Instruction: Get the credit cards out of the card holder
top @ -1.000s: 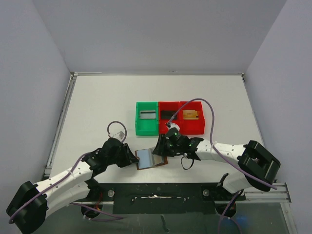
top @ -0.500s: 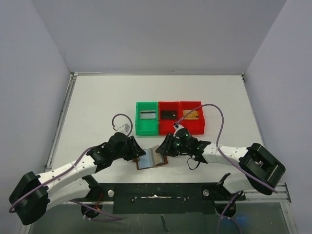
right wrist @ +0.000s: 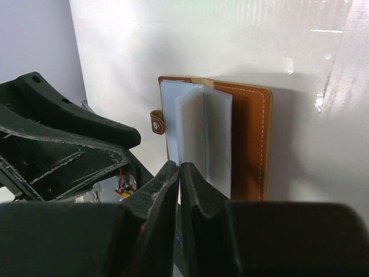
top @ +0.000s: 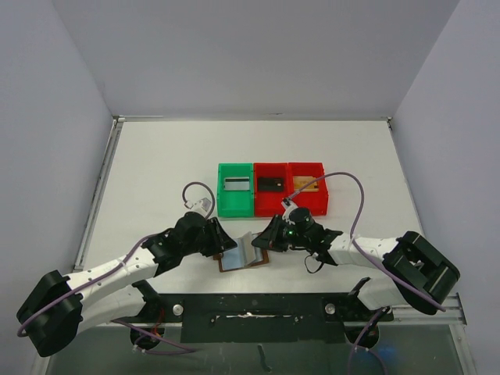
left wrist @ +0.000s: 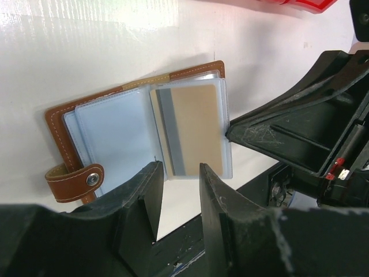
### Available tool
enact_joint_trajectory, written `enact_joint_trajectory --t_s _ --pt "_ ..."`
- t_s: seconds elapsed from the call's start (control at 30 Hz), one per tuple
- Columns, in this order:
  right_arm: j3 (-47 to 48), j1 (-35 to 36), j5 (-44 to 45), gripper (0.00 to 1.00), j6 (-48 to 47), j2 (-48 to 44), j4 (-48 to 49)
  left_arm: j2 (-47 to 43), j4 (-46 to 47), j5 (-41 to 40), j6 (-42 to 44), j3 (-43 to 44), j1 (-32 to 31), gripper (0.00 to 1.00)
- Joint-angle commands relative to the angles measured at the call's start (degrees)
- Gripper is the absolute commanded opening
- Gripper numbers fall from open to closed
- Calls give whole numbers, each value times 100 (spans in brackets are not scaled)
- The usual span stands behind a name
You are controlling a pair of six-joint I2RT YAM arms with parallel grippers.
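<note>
The card holder point(top: 231, 264), a brown leather wallet, lies open on the white table between my arms. It also shows in the left wrist view point(left wrist: 60, 124) and the right wrist view point(right wrist: 252, 138). Its clear sleeves fan out. One sleeve holds a tan card with a grey stripe point(left wrist: 193, 130). My right gripper point(top: 262, 243) is shut on the edge of that sleeve point(right wrist: 190, 124) and holds the page raised. Whether it grips the card itself or only the sleeve, I cannot tell. My left gripper point(left wrist: 177, 173) is open and empty, just over the wallet's left edge, close to the strap snap point(left wrist: 92, 179).
A green bin point(top: 221, 205) and two red bins point(top: 287, 208) stand in a row just behind the wallet, each with a card-like item inside. The black front rail point(top: 258, 308) lies close below the wallet. The right gripper's body point(left wrist: 300, 133) crowds the wallet's right side.
My right gripper has closed on a sleeve page raised from the open wallet. My left arm has moved right, closer to the wallet's left edge.
</note>
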Motion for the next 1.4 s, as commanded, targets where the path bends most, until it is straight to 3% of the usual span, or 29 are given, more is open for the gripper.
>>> enact_joint_trajectory --t_s 0.0,0.17,0.53,0.6,0.73,0.83,1.37 --pt "-65 -66 -230 8 143 -164 718 -33 421 111 25 -20 -32 31" --pt "-69 -75 -393 16 214 -26 982 -20 624 240 8 -82 -32 33" --pt "-36 -77 -389 14 185 57 871 -1 971 341 -133 -256 -32 45" --pt "176 -80 -195 17 -79 -40 228 -1 916 329 -133 -251 -32 46" --pt "999 91 738 33 -874 -138 -1854 -144 482 75 -89 -212 -32 46" --pt "1500 269 1193 39 -1235 57 -2741 -367 34 -185 -24 -157 -32 48" --pt "2647 1022 2239 46 -1419 1239 -3992 -254 -1013 -657 410 24 -5 58"
